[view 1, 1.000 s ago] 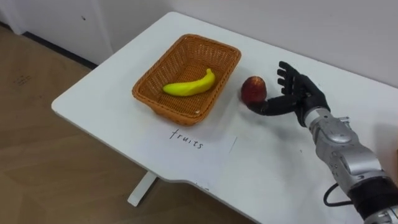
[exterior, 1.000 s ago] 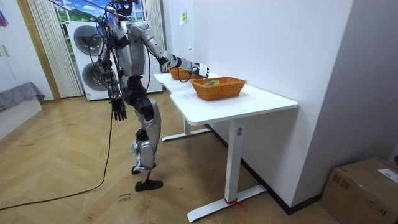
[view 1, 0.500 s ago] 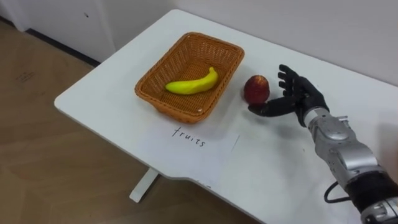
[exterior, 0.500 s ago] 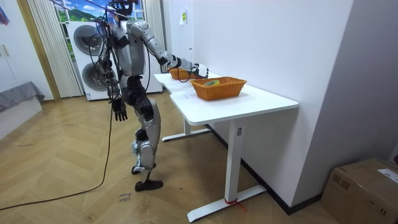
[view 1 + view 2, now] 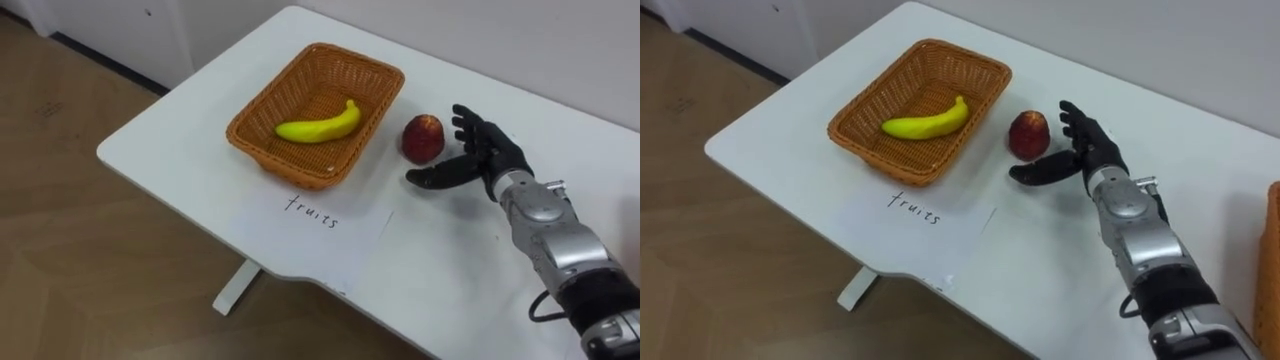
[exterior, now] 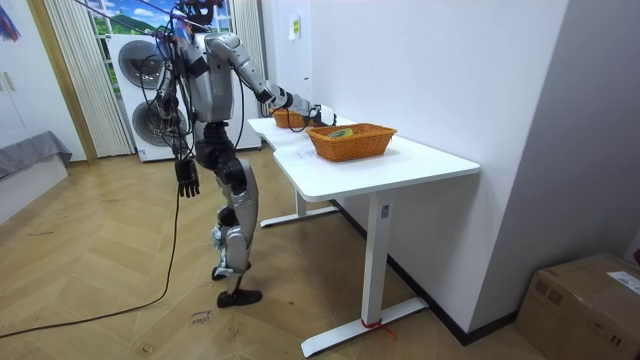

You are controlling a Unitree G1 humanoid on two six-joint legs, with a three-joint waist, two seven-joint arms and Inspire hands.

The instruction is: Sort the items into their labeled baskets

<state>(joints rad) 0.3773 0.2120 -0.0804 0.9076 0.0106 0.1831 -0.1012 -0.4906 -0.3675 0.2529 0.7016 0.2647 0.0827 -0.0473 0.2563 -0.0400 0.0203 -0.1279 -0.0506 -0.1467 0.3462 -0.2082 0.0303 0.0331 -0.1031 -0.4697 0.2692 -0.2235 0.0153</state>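
**Apple beside open right hand, banana in basket**

- Right hand (image 5: 478,160) centre right in the left eye view, resting on or just over the tabletop (image 5: 160,150). Wide open: fingers spread and pointing to the upper left, thumb stretched left below the apple.
- Apple (image 5: 423,138) red, sitting on the tabletop between the basket's right rim and the hand, in the crook between thumb and fingers. Not gripped; cannot tell whether it touches the hand. Roundish, no clear long axis; dimple at the top in the right eye view.
- Banana (image 5: 320,124) flat on the floor of the wicker basket (image 5: 262,150). Long axis from lower left to upper right, roughly along the basket's own length. Narrow upturned end at the right, blunt end at the left, inner curve facing the top of the frame.
- White sheet with a handwritten label (image 5: 330,225) on the tabletop just below the basket.
- Room view: standing at the tabletop's far end, right arm out over it. Left hand (image 6: 186,177) hanging at the hip, state not readable. Second wicker basket (image 6: 350,140) nearer the camera on the same tabletop.
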